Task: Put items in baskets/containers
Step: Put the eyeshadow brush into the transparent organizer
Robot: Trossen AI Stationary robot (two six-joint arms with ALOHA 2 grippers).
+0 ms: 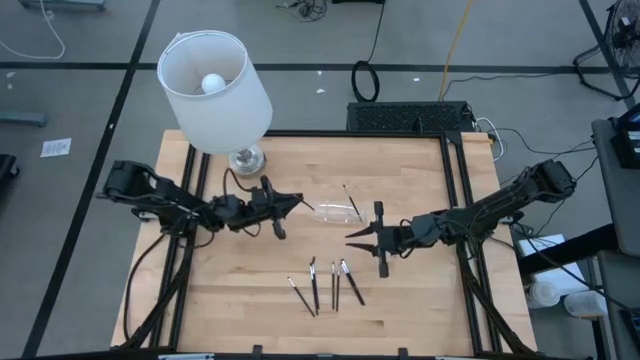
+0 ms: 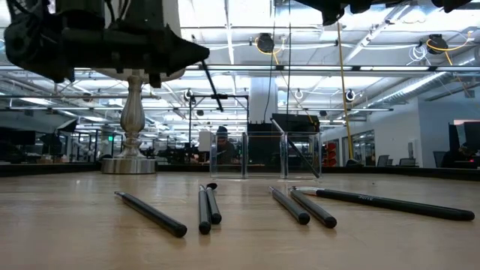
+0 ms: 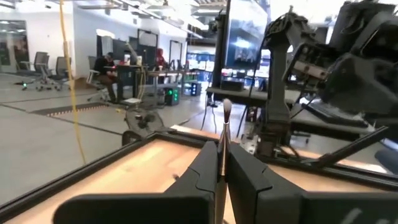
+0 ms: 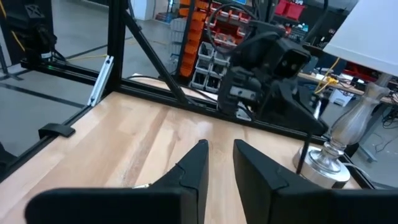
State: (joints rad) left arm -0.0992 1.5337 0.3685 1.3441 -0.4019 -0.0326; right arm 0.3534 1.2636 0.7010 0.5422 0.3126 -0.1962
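Observation:
My left gripper hovers above the table just left of the clear tray, shut on one thin dark stick with a lighter tip. That stick also shows slanting below the gripper in the low view. The tray rests on the table and holds one stick that leans against its wall. Several more sticks lie flat near the table's near edge. My right gripper is open and holds nothing, raised above the table just right of the tray's near side. My left gripper pinches the stick's dark shaft between its two fingers, which lie across it. The lighter brush tip sticks out beyond the fingertips. The stick is lifted clear of the table and slants in the hold.
A lamp with a white shade stands on its silver base at the table's far left, its cable lying beside it. A black frame rail runs along the table's edges. Bare wood shows between the tray and the loose sticks.

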